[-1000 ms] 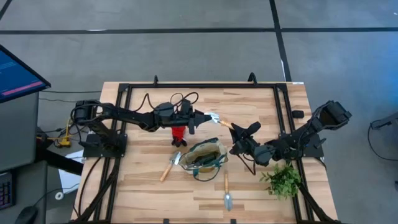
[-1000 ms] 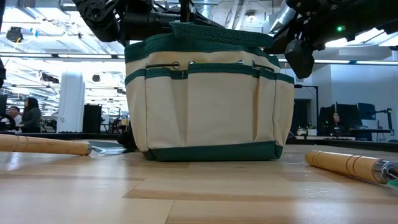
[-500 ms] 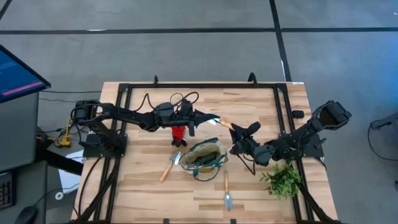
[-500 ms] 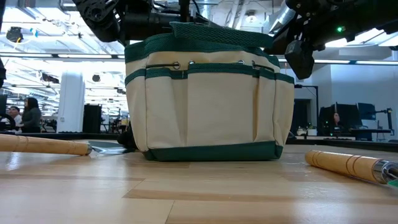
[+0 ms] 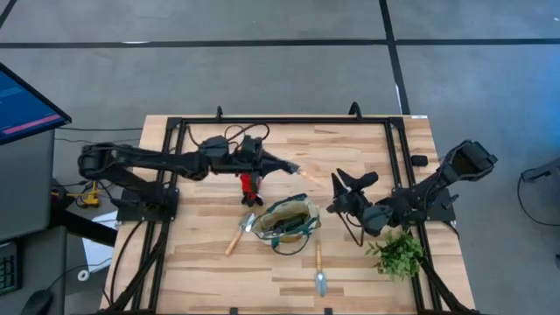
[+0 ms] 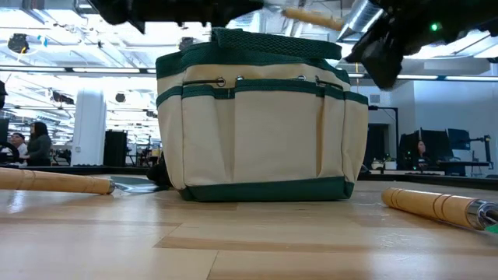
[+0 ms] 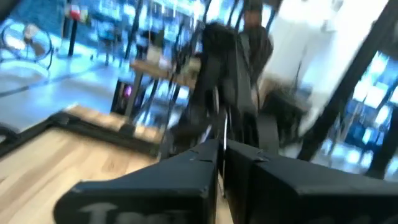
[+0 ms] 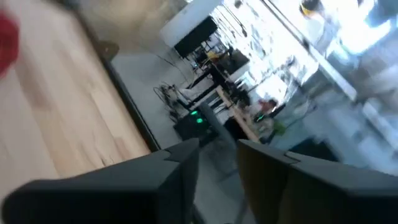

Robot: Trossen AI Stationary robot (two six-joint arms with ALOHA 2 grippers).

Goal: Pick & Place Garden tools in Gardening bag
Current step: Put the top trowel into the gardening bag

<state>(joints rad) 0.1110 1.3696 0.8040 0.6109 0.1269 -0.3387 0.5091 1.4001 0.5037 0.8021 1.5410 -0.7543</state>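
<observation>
My left gripper (image 5: 273, 163) is shut on a wooden-handled trowel (image 5: 298, 171) held in the air beyond the far side of the gardening bag (image 5: 289, 222). The trowel's handle also shows above the bag in the low view (image 6: 313, 16). My right gripper (image 5: 353, 179) is open and empty, to the right of the trowel's handle end. The tan bag with green trim stands upright on its base (image 6: 263, 189), with teal-handled tools inside. A small red item (image 5: 251, 185) lies under my left arm. A second trowel (image 5: 238, 234) and another wooden-handled tool (image 5: 318, 264) lie flat on the table. My left gripper pinches the trowel's metal blade end (image 5: 287, 165) between its two fingers; a thin bright edge (image 7: 221, 134) shows between them in the left wrist view. The fingers come level from the table's left. The trowel is lifted clear, its handle (image 5: 308, 174) pointing toward the table's right.
A leafy green sprig (image 5: 398, 254) lies at the near right by my right arm. A black frame (image 5: 284, 122) runs round the table's edges. The two loose tools' handles (image 6: 54, 181) (image 6: 436, 206) lie to either side of the bag in the low view.
My right gripper has let go of the trowel's handle and stayed nearly in place. My left arm has pulled toward the table's left edge, carrying the trowel by its blade clear of my right gripper.
</observation>
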